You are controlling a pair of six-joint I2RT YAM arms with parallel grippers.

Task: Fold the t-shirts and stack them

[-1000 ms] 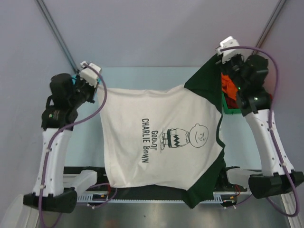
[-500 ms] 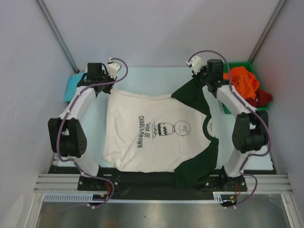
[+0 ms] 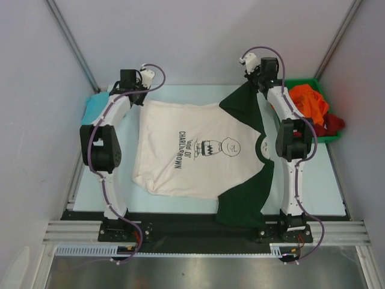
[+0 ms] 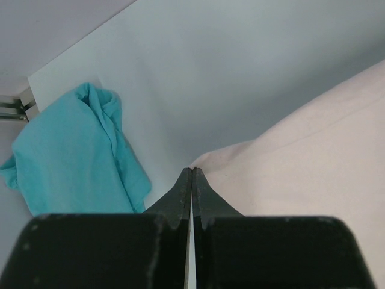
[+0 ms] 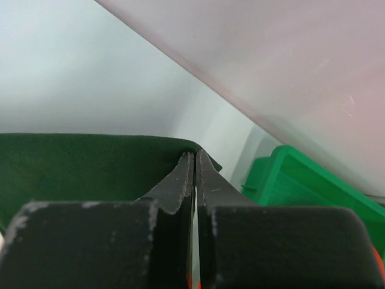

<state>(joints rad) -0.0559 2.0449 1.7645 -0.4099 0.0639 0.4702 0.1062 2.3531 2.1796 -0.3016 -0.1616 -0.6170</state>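
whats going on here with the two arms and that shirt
Both arms hold the cream t-shirt, spread print-up on the table. The left gripper is shut on its far cream corner, the right gripper on its far green sleeve. The cream t-shirt isn't folded yet. A teal shirt lies folded at far left; an orange shirt and a dark red shirt sit in the green bin.

teal shirt (image 3: pixel 91 111) half hidden behind left arm (image 3: pixel 114 111), green bin (image 5: pixel 301 180) partly hidden behind right arm
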